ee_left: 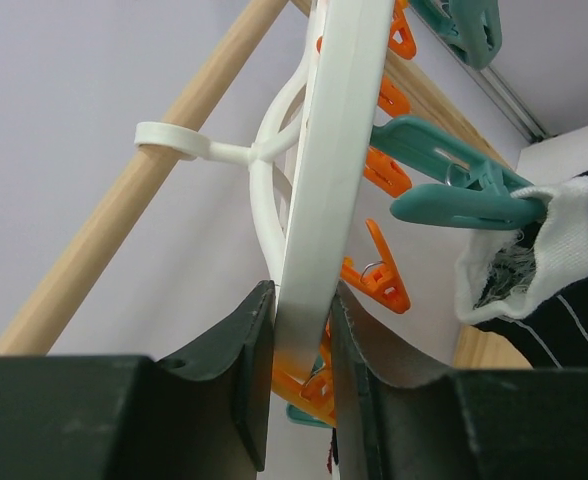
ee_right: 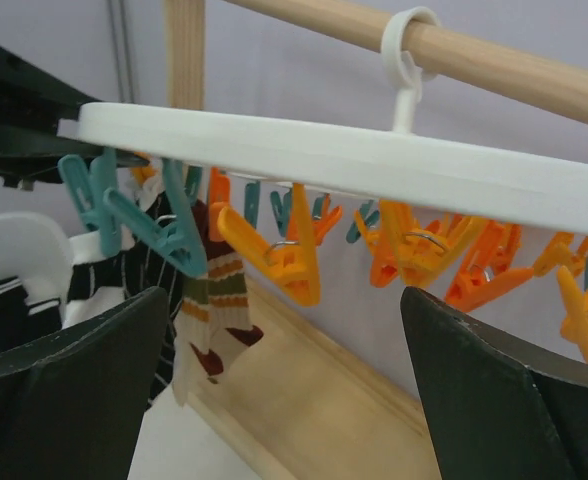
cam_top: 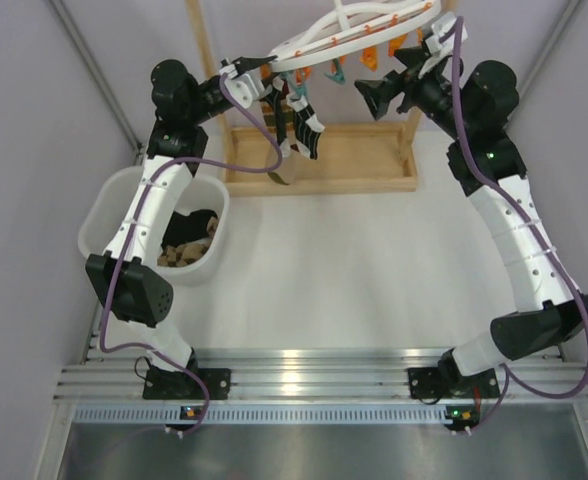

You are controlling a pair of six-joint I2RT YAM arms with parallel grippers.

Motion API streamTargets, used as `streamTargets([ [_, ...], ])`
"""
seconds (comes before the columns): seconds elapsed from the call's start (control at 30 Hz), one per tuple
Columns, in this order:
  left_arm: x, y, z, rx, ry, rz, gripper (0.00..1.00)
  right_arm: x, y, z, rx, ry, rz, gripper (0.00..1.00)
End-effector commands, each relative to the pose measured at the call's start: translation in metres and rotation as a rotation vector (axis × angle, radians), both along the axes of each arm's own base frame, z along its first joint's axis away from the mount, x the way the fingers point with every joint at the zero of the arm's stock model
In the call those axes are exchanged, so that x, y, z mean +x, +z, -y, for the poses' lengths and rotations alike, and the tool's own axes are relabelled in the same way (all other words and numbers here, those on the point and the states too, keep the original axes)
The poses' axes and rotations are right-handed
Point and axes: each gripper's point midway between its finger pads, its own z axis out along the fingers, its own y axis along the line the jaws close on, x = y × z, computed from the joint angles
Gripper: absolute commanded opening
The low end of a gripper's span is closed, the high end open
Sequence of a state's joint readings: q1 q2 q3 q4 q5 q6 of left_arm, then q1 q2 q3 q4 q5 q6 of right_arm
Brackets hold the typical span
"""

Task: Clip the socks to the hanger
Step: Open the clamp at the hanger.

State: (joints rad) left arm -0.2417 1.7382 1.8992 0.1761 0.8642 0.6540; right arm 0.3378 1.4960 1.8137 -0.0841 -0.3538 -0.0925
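- Left fingers (ee_left: 224,400) pinch the rim of the white hanger (ee_left: 334,150). It hangs on the wooden bar (ee_right: 514,60). Your right fingers (ee_right: 64,400) are wide apart near it and hold nothing.
- How much is done?
- Three are on pegs (ee_right: 284,260): two stripy socks (ee_left: 574,300) and a patterned sock (ee_right: 219,300). More socks (cam_top: 189,240) sit in the tub (cam_top: 104,215) on the bench (cam_top: 354,260), so I think you have more to clip.

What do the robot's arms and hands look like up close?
The left arm and right arm are white smooth tubes with bulky black joints, each trailing a purple cable. The left hand and right hand are black, with two broad wedge-shaped fingers.
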Motion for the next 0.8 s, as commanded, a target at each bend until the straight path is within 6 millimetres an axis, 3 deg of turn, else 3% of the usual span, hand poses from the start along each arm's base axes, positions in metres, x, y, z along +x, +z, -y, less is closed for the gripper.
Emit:
streamTargets([
  [0.0,-0.023,0.029,0.004,0.006,-0.017,0.080,0.05,-0.045,-0.007,-0.019,-0.076,0.245,0.001,1.00],
  [0.3,-0.027,0.032,0.006,0.006,-0.015,0.078,0.05,-0.036,-0.016,-0.022,-0.100,0.212,-0.053,1.00],
  [0.47,-0.027,0.030,0.005,0.010,-0.005,0.076,0.05,-0.055,-0.021,-0.019,-0.156,0.191,0.032,1.00],
  [0.63,-0.026,0.030,0.005,0.010,-0.004,0.076,0.05,-0.064,-0.049,-0.031,-0.213,0.224,-0.091,1.00],
  [0.77,-0.026,0.030,0.005,0.009,-0.004,0.073,0.06,-0.067,-0.043,-0.043,-0.202,0.235,-0.057,1.00],
])
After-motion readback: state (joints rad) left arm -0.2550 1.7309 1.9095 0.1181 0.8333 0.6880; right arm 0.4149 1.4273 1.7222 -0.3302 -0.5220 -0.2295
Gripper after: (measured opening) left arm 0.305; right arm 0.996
